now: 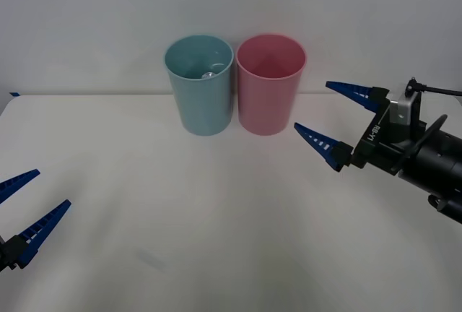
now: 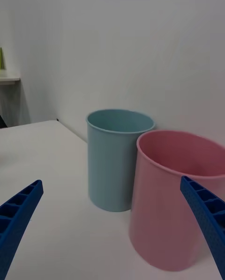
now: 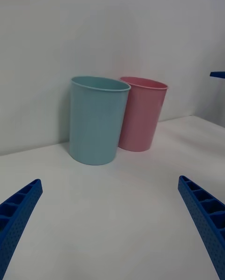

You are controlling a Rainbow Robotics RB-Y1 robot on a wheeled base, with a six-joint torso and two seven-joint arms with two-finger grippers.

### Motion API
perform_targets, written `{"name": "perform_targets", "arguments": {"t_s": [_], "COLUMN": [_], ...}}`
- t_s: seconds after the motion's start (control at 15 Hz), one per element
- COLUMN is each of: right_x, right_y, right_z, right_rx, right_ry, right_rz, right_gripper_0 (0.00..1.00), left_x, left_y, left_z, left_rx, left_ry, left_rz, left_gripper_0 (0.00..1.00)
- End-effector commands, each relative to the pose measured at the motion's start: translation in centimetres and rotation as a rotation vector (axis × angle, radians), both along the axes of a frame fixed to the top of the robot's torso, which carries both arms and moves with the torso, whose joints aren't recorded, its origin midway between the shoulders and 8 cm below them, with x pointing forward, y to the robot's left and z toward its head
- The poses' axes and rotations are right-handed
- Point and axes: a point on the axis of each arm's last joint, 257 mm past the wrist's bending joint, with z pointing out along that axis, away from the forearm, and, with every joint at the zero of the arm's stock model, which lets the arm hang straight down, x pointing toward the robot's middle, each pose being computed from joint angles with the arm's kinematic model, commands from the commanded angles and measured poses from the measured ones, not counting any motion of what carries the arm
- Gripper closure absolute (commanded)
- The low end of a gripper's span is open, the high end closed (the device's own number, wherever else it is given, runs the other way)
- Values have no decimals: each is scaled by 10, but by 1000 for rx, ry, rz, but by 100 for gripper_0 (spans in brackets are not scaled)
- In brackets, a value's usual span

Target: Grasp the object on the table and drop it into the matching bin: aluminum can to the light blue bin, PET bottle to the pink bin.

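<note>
The light blue bin and the pink bin stand side by side at the back of the white table. A small silver round glint, the aluminum can's top, shows low inside the light blue bin; its red body is hidden. My right gripper hovers open and empty just right of the pink bin, facing both bins. My left gripper is open and empty near the table's front left corner, far from the bins.
A plain white wall rises right behind the bins. The table's back edge runs just behind them. A blue fingertip of the right gripper pokes in at the edge of the left wrist view.
</note>
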Motion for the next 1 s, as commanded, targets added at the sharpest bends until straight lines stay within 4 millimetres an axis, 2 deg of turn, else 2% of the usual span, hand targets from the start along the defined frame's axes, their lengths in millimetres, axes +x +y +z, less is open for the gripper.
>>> {"name": "perform_targets", "arguments": {"t_s": [0.07, 0.27, 0.67, 1.0], "right_x": [-18, -42, -88, -110], "right_y": [-35, -69, -119, -139], "right_z": [-20, -37, -66, -78], "right_rx": [-40, -75, -104, -74], "right_ry": [24, 54, 136, 175], "right_rz": [-23, -38, -76, -126], "right_gripper_0": [0, 0, 0, 0], "left_x": [0, 0, 0, 0], "left_y": [0, 0, 0, 0], "left_z": [0, 0, 0, 0], "left_rx": [0, 0, 0, 0], "left_ry": [0, 0, 0, 0], "left_rz": [0, 0, 0, 0], "left_gripper_0": [0, 0, 0, 0]}}
